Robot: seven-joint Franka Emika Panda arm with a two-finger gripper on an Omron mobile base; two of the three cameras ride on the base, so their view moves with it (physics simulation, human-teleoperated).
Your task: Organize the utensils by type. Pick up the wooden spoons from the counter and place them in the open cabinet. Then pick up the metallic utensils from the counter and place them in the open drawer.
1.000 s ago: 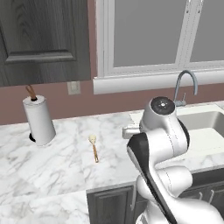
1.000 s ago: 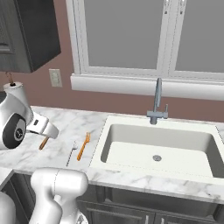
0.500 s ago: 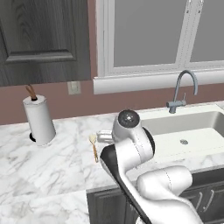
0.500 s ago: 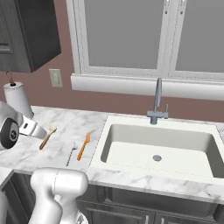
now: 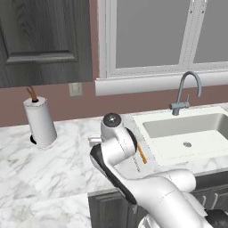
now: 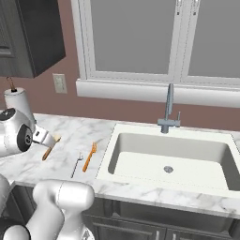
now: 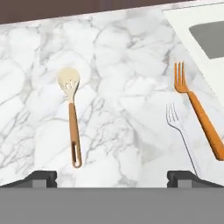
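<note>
Marble, white with grey veining, makes up the tabletop [image 6: 70, 140], which runs over dark grey base cabinets [image 6: 140, 225] below a dusky pink wall. A white-framed window [image 6: 140, 42] sits above a pale rectangular sink [image 6: 171, 159] with a grey curved tap [image 6: 168, 110]. In the left base view a white paper towel roll [image 5: 39, 122] on a stand with a brown knob stands at 9 o'clock, under a dark wood-grain wall cabinet [image 5: 42, 40], with a pale wall socket [image 5: 75, 88] beside it.

In the hand view one wooden spoon [image 7: 72, 111], with a pale oval bowl and tan handle, lies at 10 o'clock from centre, bowl towards 12. An orange-handled fork [image 7: 197, 111] lies at 3 o'clock, tines towards 12, and a thin silver-white fork [image 7: 180, 135] lies just beside it towards the spoon, the two apart. The spoon lies well apart from both forks.

The tool [image 7: 111, 177] hovers above the marble with its dark fingertips [image 7: 41, 178] spread wide at 6 o'clock, holding nothing.

In the left base view the arm's white body covers most of the utensils; a strip of the orange handle shows. In the right base view the arm hides part of the spoon. The orange fork's handle reaches the hand view's edge. No writing can be read.
</note>
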